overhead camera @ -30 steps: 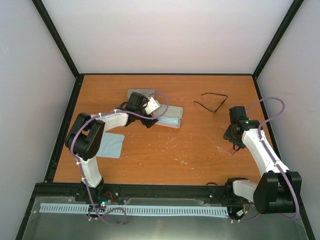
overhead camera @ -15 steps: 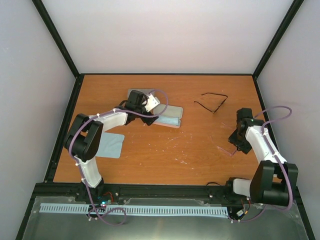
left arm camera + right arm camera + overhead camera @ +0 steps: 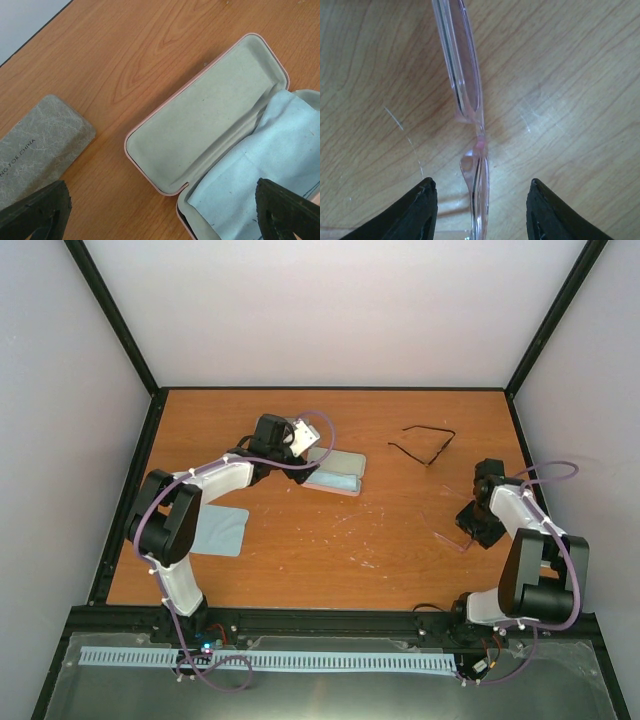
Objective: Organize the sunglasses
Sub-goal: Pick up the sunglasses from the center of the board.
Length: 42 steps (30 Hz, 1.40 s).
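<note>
Upper right on the table [image 3: 300,560] in the top view lie the sunglasses [image 3: 424,445]: one black pair, arms unfolded, well apart from both robot arms.

Lower right in that view lies a second pair, the pink glasses [image 3: 465,75], clear-framed, so there are two pairs in all. The right gripper [image 3: 480,210] straddles this pair. One finger [image 3: 415,212] stands on each side, with wood showing between each finger and the frame. It is partly open and has hold of nothing.

Two cases sit at upper centre-left. The pink case [image 3: 200,115] lies open, and one blue cloth [image 3: 260,165] is tucked into its lower half. The grey case [image 3: 40,145] lies closed just beside it. The left gripper [image 3: 161,212] hangs above them, spread as wide as it goes and empty.

A second cloth [image 3: 220,530] lies flat at the left of the table, making two cloths.
</note>
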{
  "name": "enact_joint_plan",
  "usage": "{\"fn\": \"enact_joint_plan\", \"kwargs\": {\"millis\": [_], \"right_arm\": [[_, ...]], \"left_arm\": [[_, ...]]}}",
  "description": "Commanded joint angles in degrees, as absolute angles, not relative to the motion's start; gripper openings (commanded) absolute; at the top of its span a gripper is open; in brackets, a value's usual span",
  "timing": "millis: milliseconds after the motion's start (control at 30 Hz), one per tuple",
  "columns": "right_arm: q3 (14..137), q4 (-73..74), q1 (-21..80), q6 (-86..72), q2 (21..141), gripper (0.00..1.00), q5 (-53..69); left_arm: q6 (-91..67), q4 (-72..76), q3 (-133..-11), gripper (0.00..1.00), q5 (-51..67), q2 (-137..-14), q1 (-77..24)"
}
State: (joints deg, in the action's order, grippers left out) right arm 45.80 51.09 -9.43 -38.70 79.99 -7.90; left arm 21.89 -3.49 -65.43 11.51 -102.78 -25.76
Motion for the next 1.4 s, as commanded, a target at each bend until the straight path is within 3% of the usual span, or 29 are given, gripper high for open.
{"fn": "enact_joint_plan", "kwargs": {"millis": [0,333,433,700,867,1000,1100,1167,1233,1367], "right_arm": [[46.18,48.51,-10.72,-38.83,81.5,0.49,-7.95],[47.05,46.4,-13.24,-36.77,84.61,0.46,-7.71],[47.56,45.86,-13.7,-36.02,86.01,0.39,-7.69],[47.91,44.68,-13.97,-34.81,88.36,0.04,-7.03],[48.23,44.81,-13.97,-33.69,87.34,0.03,-6.85],[48.42,43.77,-13.98,-30.93,83.49,0.03,-2.61],[48.26,42.92,-13.93,-28.48,78.57,0.03,2.09],[47.9,42.85,-13.89,-26.62,75.62,0.03,4.65],[47.23,42.97,-13.89,-24.71,72.59,0.03,7.82],[45.49,42.78,-13.42,-20.39,67.35,0.03,16.02]], "left_arm": [[20.83,-3.82,-68.23,1.0,11.32,-101.49,-25.15],[20.65,-4.3,-68.9,1.0,11.58,-102.65,-24.95],[20.65,-4.32,-68.99,0.99,11.66,-102.9,-24.96],[20.65,-4.91,-69.73,0.99,12.09,-103.63,-24.95],[20.37,-5.95,-70.28,0.98,13.76,-103.47,-24.95],[18.94,-7.87,-72.25,0.86,17.64,-102.68,-24.94],[16.48,-8.78,-75.24,0.58,21.22,-102.19,-24.96],[14.88,-11.0,-77.77,0.45,23.49,-102.35,-25.04],[13.25,-12.23,-80.98,0.38,25.97,-103.11,-25.05],[10.07,-13.47,-87.18,0.36,29.96,-104.99,-25.33]]}}
